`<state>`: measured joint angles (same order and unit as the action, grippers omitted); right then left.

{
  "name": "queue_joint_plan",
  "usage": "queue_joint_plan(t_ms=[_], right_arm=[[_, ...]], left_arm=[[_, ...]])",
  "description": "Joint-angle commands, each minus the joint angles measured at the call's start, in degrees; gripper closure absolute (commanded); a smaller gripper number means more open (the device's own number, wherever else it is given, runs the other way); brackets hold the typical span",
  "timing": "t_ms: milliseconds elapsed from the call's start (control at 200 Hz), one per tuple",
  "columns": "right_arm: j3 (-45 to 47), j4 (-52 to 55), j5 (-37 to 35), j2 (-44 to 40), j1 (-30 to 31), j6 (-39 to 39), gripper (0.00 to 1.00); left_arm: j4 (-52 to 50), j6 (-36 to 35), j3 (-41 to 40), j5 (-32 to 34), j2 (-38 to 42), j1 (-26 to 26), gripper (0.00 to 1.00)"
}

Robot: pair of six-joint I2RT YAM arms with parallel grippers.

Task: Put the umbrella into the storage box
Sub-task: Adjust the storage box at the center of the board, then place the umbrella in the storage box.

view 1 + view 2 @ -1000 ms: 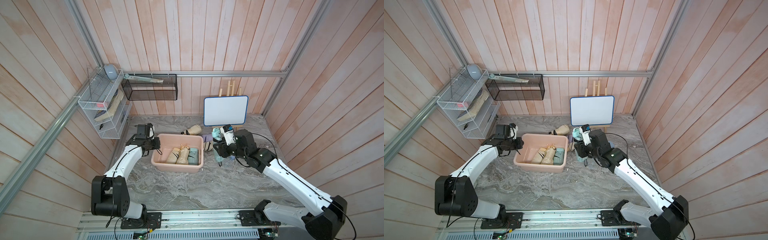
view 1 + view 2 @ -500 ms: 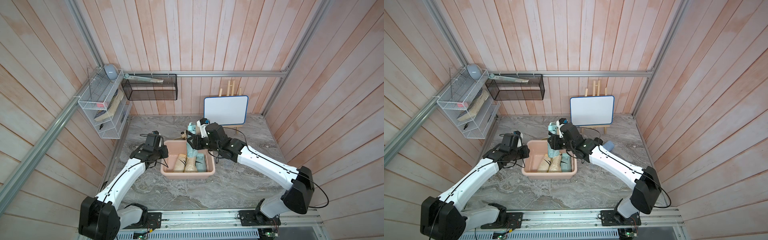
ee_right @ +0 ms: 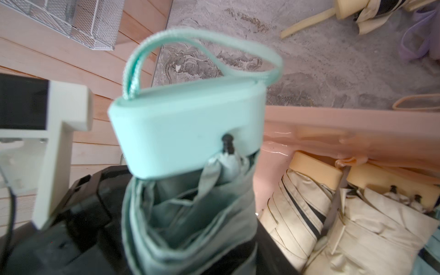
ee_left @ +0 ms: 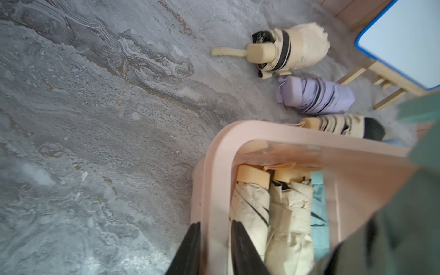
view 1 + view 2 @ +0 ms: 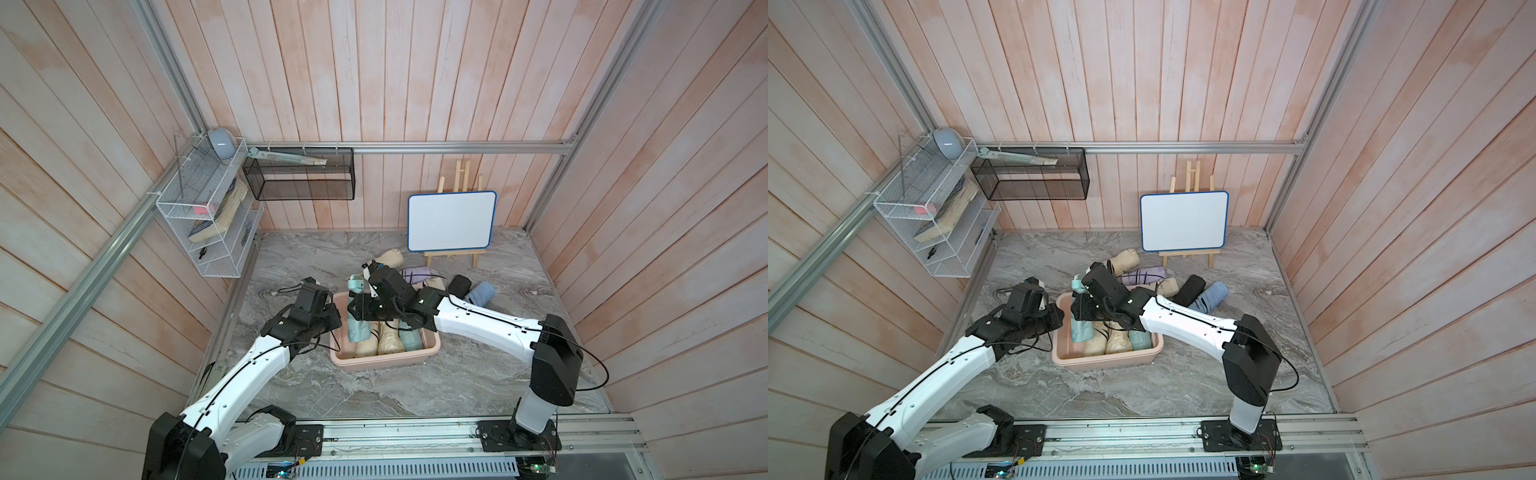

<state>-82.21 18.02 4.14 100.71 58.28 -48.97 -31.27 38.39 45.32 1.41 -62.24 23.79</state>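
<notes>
While the right gripper (image 5: 360,310) is clamped around the middle of the mint-green folded umbrella (image 5: 360,331), that umbrella hangs over the storage box (image 5: 386,360), at the short end where the left gripper (image 4: 215,223) stands. Its long axis is steep, close to upright. The handle end, with its wrist loop, points up and leans toward the box's far long side, and the canopy end points down between the box walls. Whether that lower end touches the box floor cannot be told. The left gripper's two black fingers (image 4: 188,250) straddle the box rim, one outside and one inside, but the blurred wrist view does not show whether they pinch it. Inside the box two beige umbrellas (image 4: 250,209) and a pale blue umbrella (image 4: 319,214) lie side by side across it, handles toward the far long side. Just beyond that side, more folded umbrellas lie loose, a lilac umbrella (image 4: 316,96) among them.
</notes>
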Motion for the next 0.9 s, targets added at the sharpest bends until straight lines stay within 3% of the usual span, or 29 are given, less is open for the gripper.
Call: queue_joint_plan(t_ms=[0, 115, 255, 560, 895], right_arm=[[0.5, -1.2, 0.0, 0.3, 0.2, -2.9, 1.0], [1.6, -1.9, -0.8, 2.1, 1.2, -3.5, 1.0], [2.9, -2.1, -1.9, 3.5, 2.1, -4.7, 1.0], [6.7, -5.9, -2.6, 4.9, 2.9, -4.2, 0.96], [4.0, -6.4, -4.2, 11.3, 3.0, -4.4, 0.87]], left_arm=[[4.3, 3.2, -1.1, -1.7, 1.9, 0.4, 0.6], [4.3, 3.9, -0.7, -1.4, 2.8, 0.4, 0.42], [2.3, 5.3, 1.2, 1.3, 4.6, 0.4, 0.34], [-0.3, 8.0, 3.3, 6.1, 6.0, 0.2, 0.32], [-1.8, 8.2, 3.9, 7.8, 8.4, -0.3, 0.32]])
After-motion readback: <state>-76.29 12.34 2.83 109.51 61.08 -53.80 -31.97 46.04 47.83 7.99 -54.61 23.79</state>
